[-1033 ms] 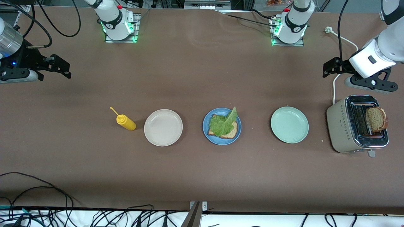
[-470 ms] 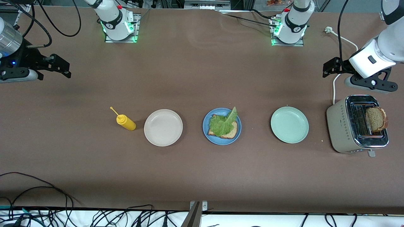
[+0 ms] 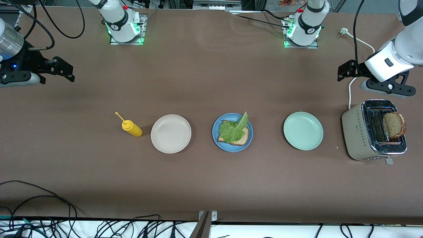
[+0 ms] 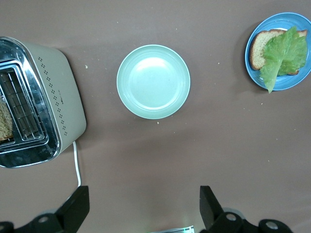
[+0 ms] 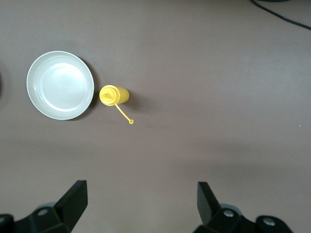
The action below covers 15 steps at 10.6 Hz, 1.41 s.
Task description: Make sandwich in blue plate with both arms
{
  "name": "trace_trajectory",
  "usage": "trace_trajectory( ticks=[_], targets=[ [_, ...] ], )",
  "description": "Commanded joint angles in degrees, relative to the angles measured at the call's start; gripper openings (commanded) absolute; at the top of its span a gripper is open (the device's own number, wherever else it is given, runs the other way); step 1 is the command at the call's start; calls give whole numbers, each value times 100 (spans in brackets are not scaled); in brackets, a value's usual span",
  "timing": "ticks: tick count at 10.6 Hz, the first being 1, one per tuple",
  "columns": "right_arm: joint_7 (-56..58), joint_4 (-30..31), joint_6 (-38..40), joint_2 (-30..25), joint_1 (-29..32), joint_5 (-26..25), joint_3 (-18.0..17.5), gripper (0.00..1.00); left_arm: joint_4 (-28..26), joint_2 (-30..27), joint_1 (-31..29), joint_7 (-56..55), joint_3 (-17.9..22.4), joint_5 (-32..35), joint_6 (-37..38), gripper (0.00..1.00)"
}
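The blue plate (image 3: 231, 148) lies mid-table, between two other plates. On it rests one slice of brown bread (image 3: 243, 140) with a ruffled green lettuce leaf (image 3: 234, 129) across its top. The left wrist view shows the same plate (image 4: 286, 86), bread (image 4: 260, 43) and leaf (image 4: 284, 53). A second bread slice (image 3: 393, 125) stands up out of the toaster (image 3: 358, 132) at the left arm's end. My left gripper (image 3: 345, 71) (image 4: 144, 206) hangs open and empty over the table beside the toaster. My right gripper (image 3: 67, 71) (image 5: 141, 201) waits open over bare table at the right arm's end.
A mint-green plate (image 3: 303, 130) (image 4: 153, 81) lies between the blue plate and the toaster. An off-white plate (image 3: 171, 133) (image 5: 60, 85) and a yellow squeeze bottle (image 3: 132, 129) (image 5: 114, 94) stand toward the right arm's end. The toaster's white cord (image 3: 349, 92) trails toward the bases.
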<state>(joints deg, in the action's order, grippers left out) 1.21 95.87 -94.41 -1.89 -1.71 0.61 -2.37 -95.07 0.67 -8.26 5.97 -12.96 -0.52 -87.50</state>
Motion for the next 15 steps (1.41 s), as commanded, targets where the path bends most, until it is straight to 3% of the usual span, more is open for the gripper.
trace_trajectory(
  ticks=[1,8,11,13,15],
  targets=[
    [107,186,11,-189,21,-69,-18,100,-73,-120,-26,-26,-14,-62,31,100],
    [474,177,-85,-32,47,70,-26,100,-73,-120,-9,-35,-23,-71,93,100],
    [2560,133,-664,784,179,1358,245,100,-73,-120,18,-35,-32,-71,93,100],
    [4134,133,-963,1399,503,2273,246,100,-73,-120,18,-35,-32,-71,102,100],
    [5122,107,-1157,1918,750,2741,246,100,-73,-120,26,-35,-49,-80,102,100]
  ],
)
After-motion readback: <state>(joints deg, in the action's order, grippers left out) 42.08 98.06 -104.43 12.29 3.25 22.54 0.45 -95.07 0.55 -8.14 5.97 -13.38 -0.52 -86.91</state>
